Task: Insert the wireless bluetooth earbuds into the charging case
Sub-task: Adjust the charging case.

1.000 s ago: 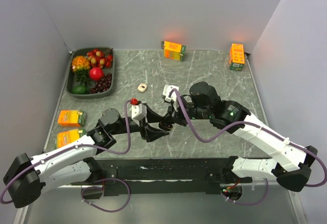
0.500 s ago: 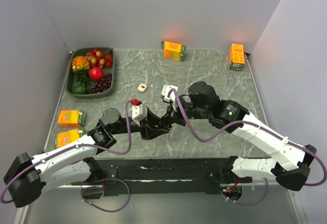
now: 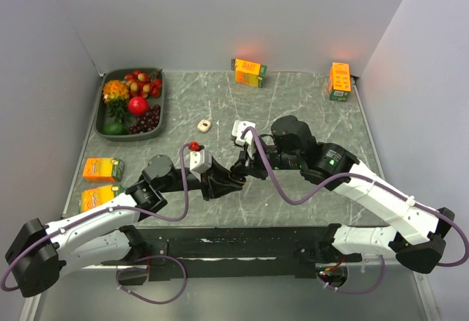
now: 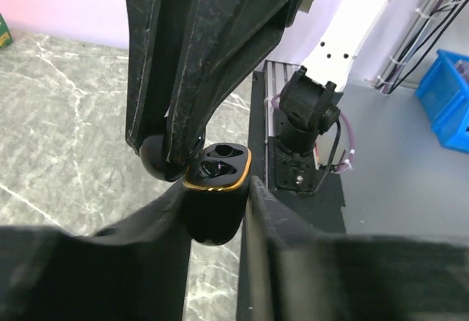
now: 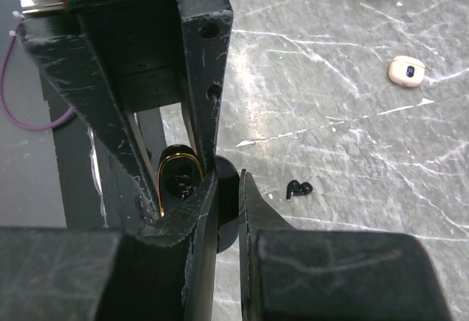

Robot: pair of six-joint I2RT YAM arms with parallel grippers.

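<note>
In the top view, the left gripper (image 3: 218,183) and right gripper (image 3: 237,172) are seen meeting over the grey marbled tabletop (image 3: 308,108). A small whitish plastic earbud (image 3: 204,124) case is seen lying well apart.

In the left wrist view, a black gold-rimmed charging case (image 4: 215,207) is gripped, open, by the left claw. Its rounded black lid (image 4: 156,157) is pinched by the right claw.

In the right wrist view, a tiny black plastic earbud (image 5: 299,187) is seen on the tabletop near the case.
</note>
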